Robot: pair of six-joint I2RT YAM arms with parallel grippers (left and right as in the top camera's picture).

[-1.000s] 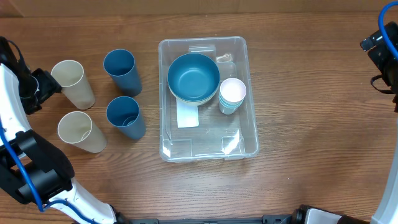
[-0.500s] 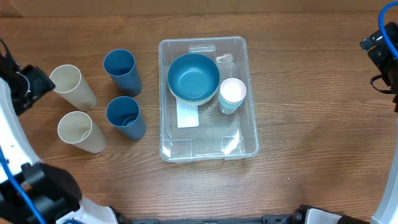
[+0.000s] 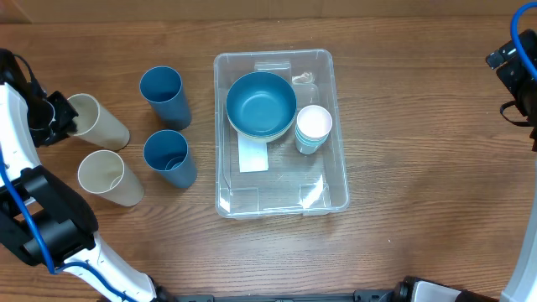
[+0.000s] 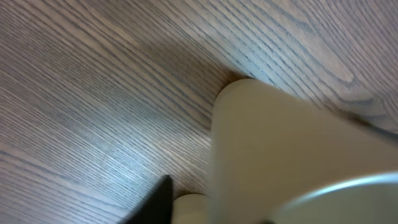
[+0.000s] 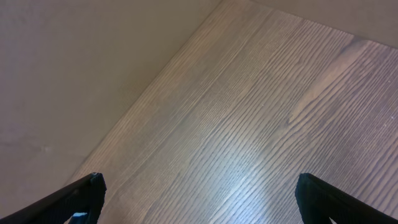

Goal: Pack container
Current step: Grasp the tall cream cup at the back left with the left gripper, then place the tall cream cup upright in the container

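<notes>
Left end effector (image 3: 60, 116) sits at the cream cup's (image 3: 102, 127) rim; I cannot tell its opening. My right end effector (image 5: 199, 194) is spread wide, empty. Container (image 3: 281, 193) stands mid-worktop (image 3: 419, 168), well apart from both.

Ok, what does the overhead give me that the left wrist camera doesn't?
Only overhead: the container holding a blue bowl and stacked cups, the far blue cup, the near blue cup, the second cream cup, and the left end effector at the upper cream cup's rim. Only left wrist: that cup's wall close up, with a dark fingertip beside it. Both: the upper cream cup and the wooden table.
</notes>
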